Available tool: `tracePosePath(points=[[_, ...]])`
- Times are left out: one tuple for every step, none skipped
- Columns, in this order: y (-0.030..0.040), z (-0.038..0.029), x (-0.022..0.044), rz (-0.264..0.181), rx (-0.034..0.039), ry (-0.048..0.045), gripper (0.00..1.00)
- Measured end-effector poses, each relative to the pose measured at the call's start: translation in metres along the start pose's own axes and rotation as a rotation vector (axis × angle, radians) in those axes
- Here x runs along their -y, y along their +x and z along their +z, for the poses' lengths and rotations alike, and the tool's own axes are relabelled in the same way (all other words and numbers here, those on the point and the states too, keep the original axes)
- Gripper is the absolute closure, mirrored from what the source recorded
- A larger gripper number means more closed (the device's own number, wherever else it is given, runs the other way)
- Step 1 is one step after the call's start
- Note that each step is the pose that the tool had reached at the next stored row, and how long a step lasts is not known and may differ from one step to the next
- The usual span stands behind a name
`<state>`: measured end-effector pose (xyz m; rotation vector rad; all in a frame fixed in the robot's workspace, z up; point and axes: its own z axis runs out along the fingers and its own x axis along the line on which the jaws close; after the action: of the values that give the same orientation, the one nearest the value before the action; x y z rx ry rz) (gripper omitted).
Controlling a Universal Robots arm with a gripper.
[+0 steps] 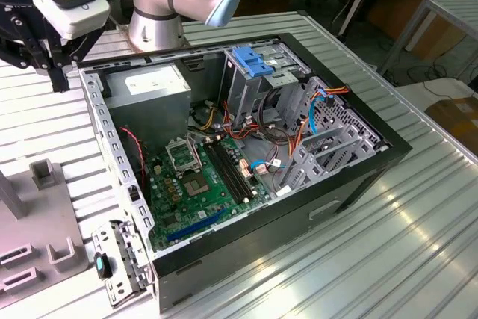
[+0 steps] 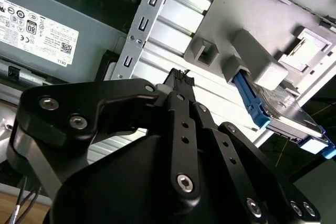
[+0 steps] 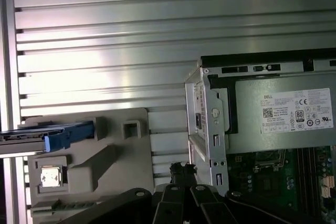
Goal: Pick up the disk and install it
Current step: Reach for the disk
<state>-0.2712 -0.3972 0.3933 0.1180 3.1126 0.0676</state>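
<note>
Claw pinched narrow, holding nothing. It hangs over the ribbed bench, just outside the open computer case, at the power supply corner. Disk stands on edge in a grey holder near the case, apart from the claw.

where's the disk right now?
In the first wrist view the disk sits in the grey fixture on the slatted table, outside the open computer case.
</note>
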Motion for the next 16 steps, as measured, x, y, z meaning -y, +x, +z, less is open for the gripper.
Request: tracePosePath(points=[[0.0028,0.0000,-0.0003,0.000,0.0001,0.0000,0.89],[0.0056,-0.0001,-0.0006,0.000,0.0001,-0.0001,0.89],[0.0071,-0.0001,-0.0008,0.000,0.0000,0.0000,0.89],[0.0083,-0.0001,-0.0010,0.000,0.0000,0.0000,0.89],[0.0102,-0.0001,-0.0013,0.000,0.0000,0.0000,0.89],[0.0141,-0.0002,-0.0019,0.000,0.0000,0.0000,0.89],[0.0157,-0.0002,-0.0021,0.000,0.0001,0.0000,0.89],[0.0166,-0.0002,-0.0022,0.000,0.0001,0.0000,0.89],[0.0187,-0.0003,-0.0024,0.000,0.0000,0.0000,0.89],[0.0208,-0.0003,-0.0025,0.000,0.0000,0.0000,0.89],[0.0240,-0.0004,-0.0029,0.000,0.0000,0.0000,0.89],[0.0258,-0.0004,-0.0030,0.000,0.0000,0.0000,0.89],[0.0280,-0.0005,-0.0032,0.000,0.0000,0.0000,0.89],[0.0299,-0.0005,-0.0034,0.000,0.0001,0.0000,0.89],[0.0309,-0.0005,-0.0035,0.000,0.0001,-0.0001,0.89],[0.0320,-0.0005,-0.0036,0.000,0.0001,0.0000,0.89]])
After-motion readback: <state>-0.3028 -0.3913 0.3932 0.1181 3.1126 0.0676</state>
